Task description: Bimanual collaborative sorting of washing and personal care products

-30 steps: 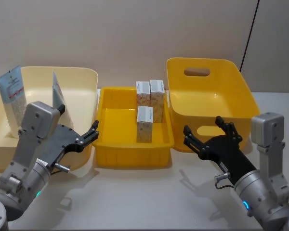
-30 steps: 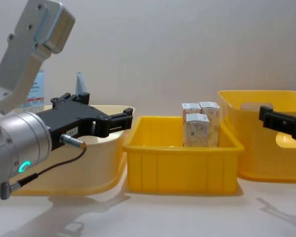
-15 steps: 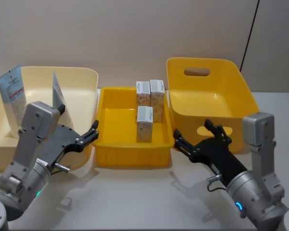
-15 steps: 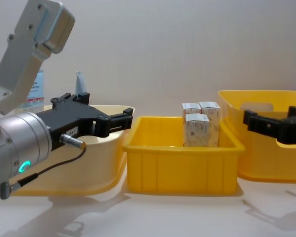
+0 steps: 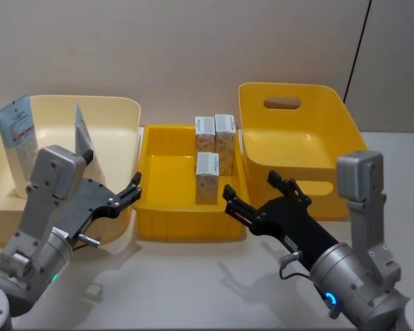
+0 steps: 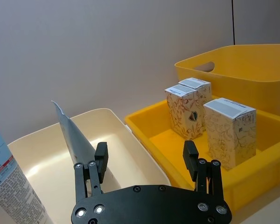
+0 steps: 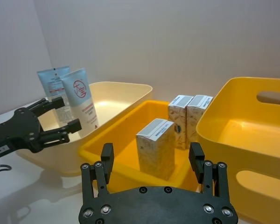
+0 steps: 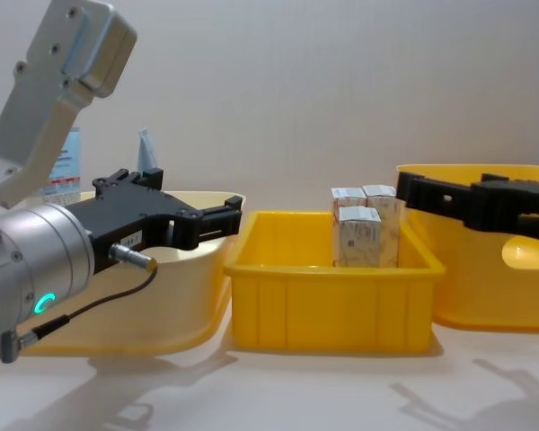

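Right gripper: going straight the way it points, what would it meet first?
Likely the front carton in the middle yellow tray; the right gripper, open, looks above the tray's rim, though depth is unclear.

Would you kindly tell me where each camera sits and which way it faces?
Head: high, looking down on the yellow tray; shows left end effector and right end effector.
Chest: low, looking across the table; both end effectors.
Left wrist: behind its open end effector, facing the cartons.
Right wrist: likewise, toward the squeeze tubes.
Shared: all see the cartons.
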`<action>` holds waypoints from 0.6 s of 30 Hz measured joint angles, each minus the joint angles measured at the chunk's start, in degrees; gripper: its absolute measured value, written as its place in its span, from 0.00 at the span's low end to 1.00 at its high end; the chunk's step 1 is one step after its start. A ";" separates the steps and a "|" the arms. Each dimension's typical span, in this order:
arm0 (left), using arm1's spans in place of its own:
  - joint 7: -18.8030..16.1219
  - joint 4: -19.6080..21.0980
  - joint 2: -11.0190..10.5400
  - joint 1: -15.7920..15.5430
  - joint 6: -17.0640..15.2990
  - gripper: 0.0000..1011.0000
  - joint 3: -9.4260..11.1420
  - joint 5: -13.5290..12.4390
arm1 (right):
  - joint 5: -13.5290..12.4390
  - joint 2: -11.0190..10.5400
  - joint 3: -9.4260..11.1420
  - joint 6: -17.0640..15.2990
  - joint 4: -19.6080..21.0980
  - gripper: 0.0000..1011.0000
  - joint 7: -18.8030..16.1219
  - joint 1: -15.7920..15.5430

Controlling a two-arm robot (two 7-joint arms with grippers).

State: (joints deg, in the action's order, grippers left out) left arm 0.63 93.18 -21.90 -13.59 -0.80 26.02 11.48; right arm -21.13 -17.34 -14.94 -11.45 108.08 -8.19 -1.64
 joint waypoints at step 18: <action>0.00 0.00 0.00 0.00 0.00 0.99 0.00 0.00 | 3.15 6.85 -3.89 -6.73 -1.83 0.99 7.45 2.90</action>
State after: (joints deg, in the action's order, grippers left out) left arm 0.63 93.18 -21.89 -13.59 -0.80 26.02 11.48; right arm -17.98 -10.49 -18.83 -18.18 106.24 -0.74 1.26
